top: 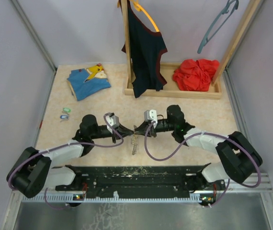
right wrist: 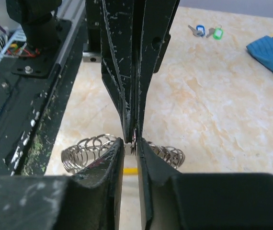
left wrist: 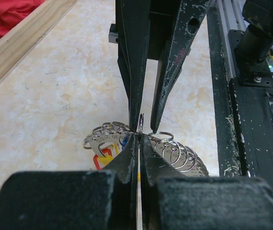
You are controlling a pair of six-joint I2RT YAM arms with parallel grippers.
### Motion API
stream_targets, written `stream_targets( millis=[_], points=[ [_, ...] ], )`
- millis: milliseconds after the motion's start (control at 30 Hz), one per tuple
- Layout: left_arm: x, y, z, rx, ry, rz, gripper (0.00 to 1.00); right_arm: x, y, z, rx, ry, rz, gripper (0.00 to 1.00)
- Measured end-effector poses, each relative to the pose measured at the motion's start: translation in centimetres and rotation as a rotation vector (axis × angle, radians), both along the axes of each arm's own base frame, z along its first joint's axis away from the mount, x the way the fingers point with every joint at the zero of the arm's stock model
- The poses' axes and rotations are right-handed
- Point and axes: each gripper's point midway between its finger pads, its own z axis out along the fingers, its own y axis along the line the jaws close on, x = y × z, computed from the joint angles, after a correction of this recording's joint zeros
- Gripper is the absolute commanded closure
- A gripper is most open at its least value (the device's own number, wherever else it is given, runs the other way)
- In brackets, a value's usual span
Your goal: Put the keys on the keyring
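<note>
The keyring (top: 134, 143), a bunch of thin metal rings with a yellow and red tag (left wrist: 103, 159), hangs at the table's middle between both grippers. My left gripper (left wrist: 140, 136) is shut on one ring (left wrist: 141, 122) of it. Facing it tip to tip, my right gripper (right wrist: 130, 143) stands slightly open, with that ring's edge in the gap between its fingers. More coils spread to either side (right wrist: 86, 151). The keys (top: 65, 113) lie far off at the table's left edge. The blue one (right wrist: 199, 30) and the green one (right wrist: 217, 33) lie side by side, untouched.
A folded blue cloth (top: 88, 80) lies at the back left. A wooden rack (top: 175, 91) at the back holds a red cloth (top: 196, 74), a dark shirt (top: 143, 48) and a teal hanger (top: 218, 26). A black rail (top: 136, 175) runs along the near edge.
</note>
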Motion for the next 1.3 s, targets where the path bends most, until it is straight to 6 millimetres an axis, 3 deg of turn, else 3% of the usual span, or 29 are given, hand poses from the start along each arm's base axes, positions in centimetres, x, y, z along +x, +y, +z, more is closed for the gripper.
stream_targets(
  millis=[133,500,867,1300],
  points=[
    [0.8,-0.2,0.4,0.054,-0.019,0.018,1.00,0.6,-0.5,0.2,-0.077,-0.035,-0.022,0.74],
    [1.0,-1.0,-1.0,0.225,-0.011,0.025,1.00,1.2,-1.8,-0.7,-0.252,-0.049,-0.035,0.74],
    [0.9,-1.4,-1.4,0.294,-0.002,0.013,1.00,0.8,-1.6,-2.3,-0.294,0.003,0.013,0.77],
    [0.5,-1.5,-2.4,0.332,0.022,-0.005,1.00,0.7,-1.3,-1.9,-0.277,0.005,0.037,0.79]
  ],
)
